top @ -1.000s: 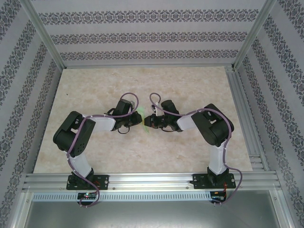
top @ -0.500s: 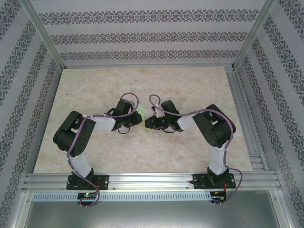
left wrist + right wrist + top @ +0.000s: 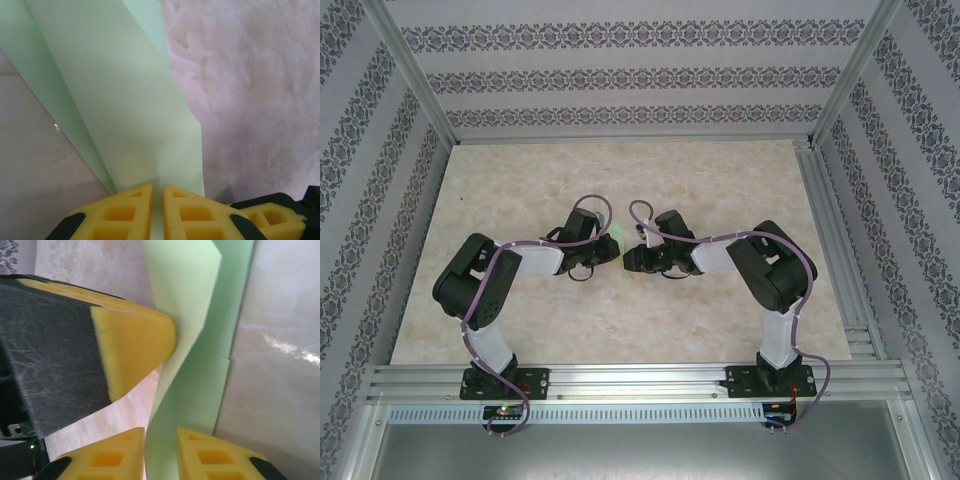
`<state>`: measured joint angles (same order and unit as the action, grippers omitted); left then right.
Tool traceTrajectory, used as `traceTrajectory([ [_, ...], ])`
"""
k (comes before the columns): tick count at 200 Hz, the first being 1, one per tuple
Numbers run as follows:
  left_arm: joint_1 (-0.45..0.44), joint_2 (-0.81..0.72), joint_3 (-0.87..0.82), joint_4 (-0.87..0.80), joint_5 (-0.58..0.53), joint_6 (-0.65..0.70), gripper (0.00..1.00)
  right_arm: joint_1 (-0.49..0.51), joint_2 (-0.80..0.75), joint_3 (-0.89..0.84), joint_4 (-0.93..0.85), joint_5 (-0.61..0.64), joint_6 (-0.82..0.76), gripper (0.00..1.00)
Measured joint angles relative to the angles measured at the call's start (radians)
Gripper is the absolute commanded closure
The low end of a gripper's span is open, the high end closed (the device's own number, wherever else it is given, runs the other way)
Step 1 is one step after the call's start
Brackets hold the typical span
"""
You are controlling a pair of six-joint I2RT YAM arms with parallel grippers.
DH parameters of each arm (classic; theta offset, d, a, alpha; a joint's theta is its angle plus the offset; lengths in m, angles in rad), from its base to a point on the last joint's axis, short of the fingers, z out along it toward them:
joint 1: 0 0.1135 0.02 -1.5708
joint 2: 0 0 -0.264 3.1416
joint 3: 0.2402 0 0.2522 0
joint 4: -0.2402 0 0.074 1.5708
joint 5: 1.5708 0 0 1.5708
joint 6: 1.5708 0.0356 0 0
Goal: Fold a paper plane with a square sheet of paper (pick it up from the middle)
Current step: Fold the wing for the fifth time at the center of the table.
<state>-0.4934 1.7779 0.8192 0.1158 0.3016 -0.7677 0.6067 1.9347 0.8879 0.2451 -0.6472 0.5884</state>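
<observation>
Pale green paper plane: a folded piece of thin mint paper. From above it sits near the middle of the tabletop, in the narrow space between the two claws.
Left claw: reaches in from the left. In its own wrist view its yellow fingers stand almost together, with only a hairline slit between them, and they are clamped on the near edge of the paper.
Paper from the left wrist: it spreads away from the claw in overlapping layers. A broad flat panel lies in the middle, a narrower shaded flap lies to its left, and the right edge is angled. Marbled tabletop shows on both sides.
Right claw: comes in from the right, nearly tip to tip with the left one. In its wrist view its two yellow fingers stand a little apart and the paper runs down into the gap. Whether they actually pinch it cannot be told.
Meeting point: in the right wrist view a yellow pad of the left claw, backed in black, presses against the paper where it bends.
Height: whether the paper rests on the tabletop or is held off it cannot be told.
Surroundings: patterned walls and an aluminium frame along the near edge.
</observation>
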Motion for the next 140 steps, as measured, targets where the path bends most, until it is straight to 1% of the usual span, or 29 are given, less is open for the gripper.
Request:
traceTrajectory([
  [16,0.000,0.000,0.002,0.000,0.000,0.000,0.85,0.000,0.000,0.000,-0.011,0.013,-0.006,0.88],
  [47,0.000,0.000,0.005,0.000,0.000,0.000,0.85,-0.001,0.000,0.000,-0.017,0.026,-0.007,0.91],
  [140,0.000,-0.002,0.005,0.001,0.024,0.002,0.83,-0.014,0.009,-0.009,0.013,0.021,0.050,0.94],
])
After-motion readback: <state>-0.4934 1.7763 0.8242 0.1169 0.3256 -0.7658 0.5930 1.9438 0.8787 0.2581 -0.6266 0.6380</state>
